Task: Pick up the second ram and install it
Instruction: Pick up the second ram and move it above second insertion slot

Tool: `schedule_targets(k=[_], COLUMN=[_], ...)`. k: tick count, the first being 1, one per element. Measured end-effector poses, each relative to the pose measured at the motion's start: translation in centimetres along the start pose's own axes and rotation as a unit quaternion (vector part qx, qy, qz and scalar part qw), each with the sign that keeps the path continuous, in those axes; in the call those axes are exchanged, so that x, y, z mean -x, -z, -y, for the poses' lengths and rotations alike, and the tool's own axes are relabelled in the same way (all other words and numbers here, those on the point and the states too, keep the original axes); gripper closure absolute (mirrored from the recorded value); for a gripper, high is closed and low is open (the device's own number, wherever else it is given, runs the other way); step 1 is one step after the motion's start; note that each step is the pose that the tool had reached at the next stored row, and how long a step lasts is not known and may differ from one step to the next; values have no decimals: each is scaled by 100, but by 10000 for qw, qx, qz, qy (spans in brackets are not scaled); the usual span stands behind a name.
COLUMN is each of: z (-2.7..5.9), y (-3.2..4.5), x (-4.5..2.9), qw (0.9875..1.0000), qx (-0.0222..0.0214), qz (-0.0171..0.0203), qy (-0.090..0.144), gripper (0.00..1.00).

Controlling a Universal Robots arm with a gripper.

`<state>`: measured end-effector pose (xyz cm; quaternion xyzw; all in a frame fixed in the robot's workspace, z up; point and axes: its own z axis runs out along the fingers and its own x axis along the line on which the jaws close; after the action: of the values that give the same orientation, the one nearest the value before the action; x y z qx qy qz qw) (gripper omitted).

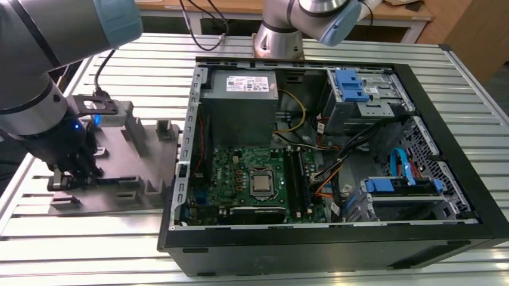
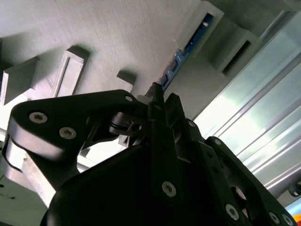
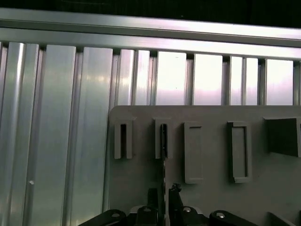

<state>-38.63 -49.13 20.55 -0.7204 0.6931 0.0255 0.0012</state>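
Gripper (image 2: 156,96): black, two-fingered, lowered onto the grey fixture plate (image 1: 119,193) at the exterior view's left. Jaws are seen open around the second ram (image 2: 181,59), whose thin edge is between the fingertips in both wrist views.

Second ram: narrow stick, blue-edged, stood on its long edge. Its far end is seated in a slotted post of the fixture plate; its near end is between the jaws.

Fixture plate: flat, fitted with several upright slotted posts. It is laid on the ribbed aluminium table (image 1: 87,244), just beside the computer case (image 1: 445,235).

Computer case: black, laid on its side with the panel off. It is placed to the exterior view's right of the plate, apart from the gripper.

Motherboard (image 1: 230,173): green, mounted in the floor of the case. A square silver processor (image 1: 263,182) is set near its middle.
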Motion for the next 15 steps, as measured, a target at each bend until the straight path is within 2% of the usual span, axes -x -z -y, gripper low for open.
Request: schedule_targets(k=[7,13,14,15], z=[8,8,8,8], y=[-120,-122,-122,-121], x=[-5,-5,-5,-5], qw=[10000,10000,10000,10000], qx=[2,3,3,3], qz=[5,12,13,12], qy=[1,1,1,1], gripper=[76,76,78,84])
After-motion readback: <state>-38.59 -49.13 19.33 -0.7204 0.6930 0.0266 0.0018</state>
